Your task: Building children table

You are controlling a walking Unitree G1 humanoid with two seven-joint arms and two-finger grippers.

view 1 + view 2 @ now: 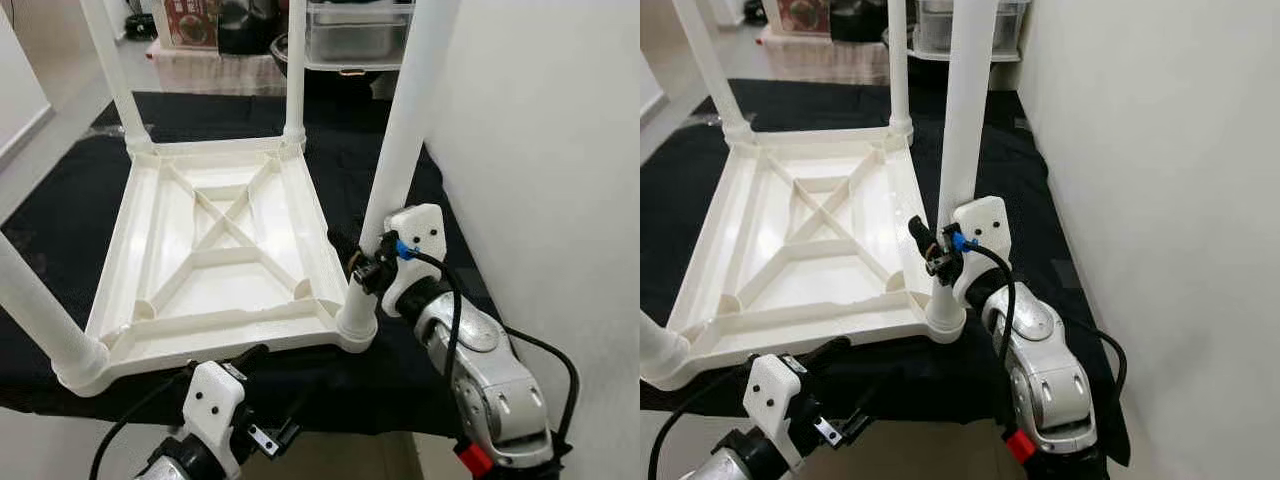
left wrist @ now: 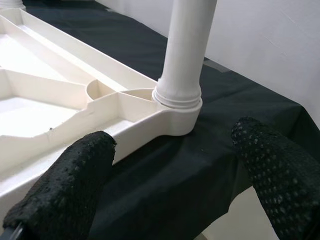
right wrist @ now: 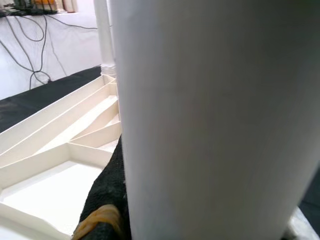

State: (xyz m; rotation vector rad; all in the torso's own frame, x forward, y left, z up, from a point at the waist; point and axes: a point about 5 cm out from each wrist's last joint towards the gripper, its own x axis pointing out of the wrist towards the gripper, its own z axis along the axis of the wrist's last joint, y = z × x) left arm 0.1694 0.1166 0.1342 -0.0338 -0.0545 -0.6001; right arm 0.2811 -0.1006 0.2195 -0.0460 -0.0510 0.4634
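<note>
A white plastic table top (image 1: pixel 312 232) lies upside down on a black cloth (image 1: pixel 60 215), ribs facing up. Legs stand in its corners: far left (image 1: pixel 115 70), far right (image 1: pixel 295 70), near left (image 1: pixel 40 310). My right gripper (image 1: pixel 365 267) is shut on the near right leg (image 1: pixel 405 130) just above its socket (image 1: pixel 356 325); one black finger (image 3: pixel 107 200) presses against that leg (image 3: pixel 215 120). My left gripper (image 1: pixel 265 395) is open, low at the cloth's front edge. Its fingers (image 2: pixel 65 185) point toward the same leg (image 2: pixel 187 50) without touching it.
A white wall (image 1: pixel 560 150) runs close along the right side. Storage boxes and a clear bin (image 1: pixel 355 35) stand behind the cloth. Pale floor (image 1: pixel 60 120) lies to the left. The cloth drops off at the front edge near my arms.
</note>
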